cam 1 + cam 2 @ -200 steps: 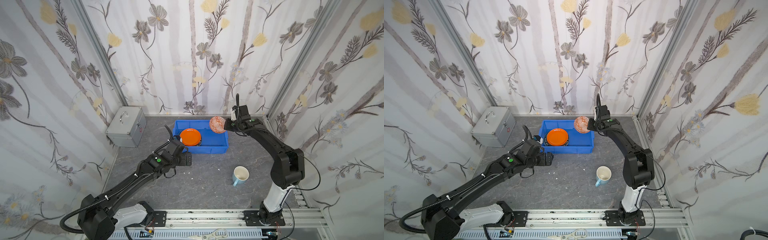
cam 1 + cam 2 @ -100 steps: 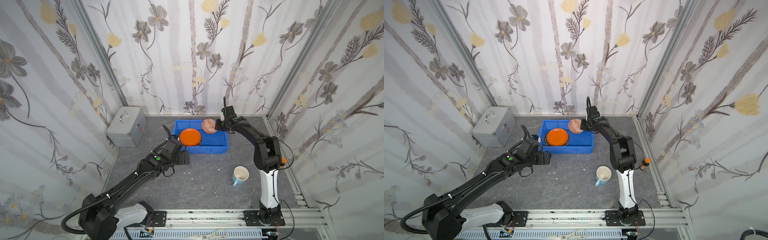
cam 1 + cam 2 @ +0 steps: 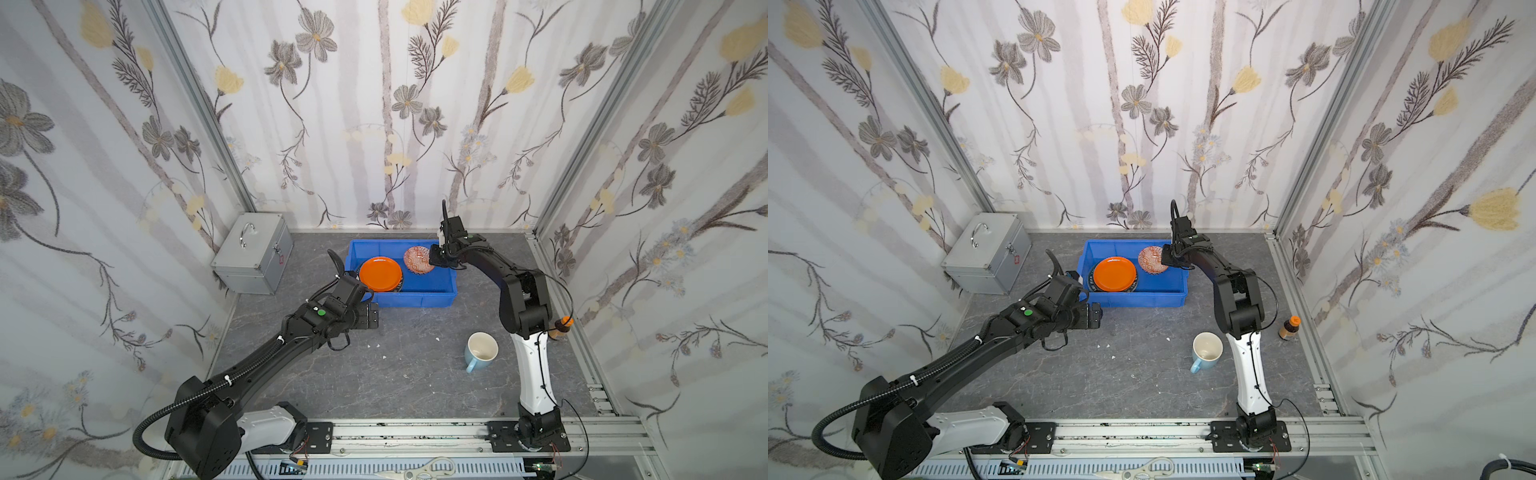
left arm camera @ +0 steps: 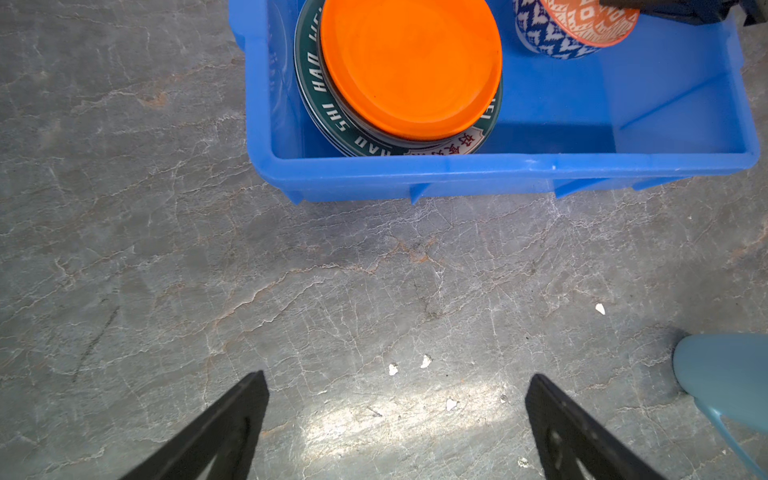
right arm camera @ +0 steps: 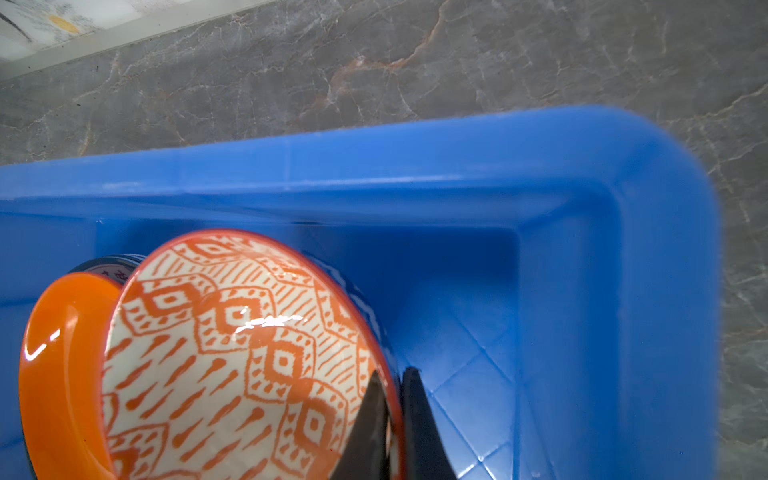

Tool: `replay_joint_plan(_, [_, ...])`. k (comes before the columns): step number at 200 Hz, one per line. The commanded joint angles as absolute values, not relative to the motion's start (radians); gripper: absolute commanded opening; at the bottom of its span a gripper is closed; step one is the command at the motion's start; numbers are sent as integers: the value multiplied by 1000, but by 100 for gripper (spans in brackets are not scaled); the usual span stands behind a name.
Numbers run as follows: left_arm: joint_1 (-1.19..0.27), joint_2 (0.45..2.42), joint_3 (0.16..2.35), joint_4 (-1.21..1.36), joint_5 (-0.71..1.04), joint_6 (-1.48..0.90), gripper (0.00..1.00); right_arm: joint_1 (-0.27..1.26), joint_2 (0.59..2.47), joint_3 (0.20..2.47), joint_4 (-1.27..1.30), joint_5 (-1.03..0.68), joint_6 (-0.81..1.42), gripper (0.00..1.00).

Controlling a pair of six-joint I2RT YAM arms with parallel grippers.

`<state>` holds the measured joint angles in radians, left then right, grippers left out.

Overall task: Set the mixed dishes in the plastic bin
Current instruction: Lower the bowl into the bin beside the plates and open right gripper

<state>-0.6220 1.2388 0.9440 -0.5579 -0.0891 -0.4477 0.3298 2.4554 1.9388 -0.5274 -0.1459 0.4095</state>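
Note:
The blue plastic bin stands at the back of the table. Inside it a plain orange plate lies on a plate with a dark lettered rim. My right gripper is shut on the rim of the small orange-patterned bowl. It holds the bowl tilted inside the bin, beside the plates. My left gripper hangs open and holds nothing, over bare table in front of the bin. A pale blue mug stands upright at the front right.
A silver metal case with a handle sits left of the bin. A small brown bottle with an orange cap stands by the right wall, behind the right arm. White crumbs dot the table.
My right gripper has carried the bowl leftward and down, from above the bin's right end to inside it beside the plates. The left arm has barely moved.

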Motion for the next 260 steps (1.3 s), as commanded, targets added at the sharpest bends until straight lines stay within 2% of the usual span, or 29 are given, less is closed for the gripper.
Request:
replay_joint_plan(1, [-619, 1242, 946, -545, -86, -444, 100, 323, 2466, 1952, -504, -125, 400, 10])
replay_joint_plan(75, [-617, 1243, 938, -544, -90, -451, 100, 314, 2512, 2028, -514, -123, 402, 13])
replay_joint_plan(121, [-617, 1242, 935, -548, -92, -458, 100, 314, 2550, 2054, -499, -191, 408, 16])
replay_joint_plan(135, [-615, 1244, 938, -550, -92, -460, 100, 314, 2552, 2054, -496, -193, 408, 19])
replay_joint_plan(151, [-615, 1245, 940, -552, -91, -461, 100, 314, 2547, 2055, -491, -199, 405, 27])
replay_joint_plan(168, [-615, 1243, 943, -556, -91, -463, 100, 316, 2522, 2052, -484, -208, 392, 36])
replay_joint_plan(192, [-615, 1240, 941, -554, -83, -468, 100, 315, 2469, 2052, -483, -180, 378, 43])
replay_joint_plan(232, [-615, 1209, 915, -544, -65, -486, 100, 318, 2355, 2034, -520, -174, 360, 45])
replay_joint_plan(260, [-617, 1174, 892, -535, -43, -495, 100, 329, 2219, 1917, -534, -148, 347, 45])
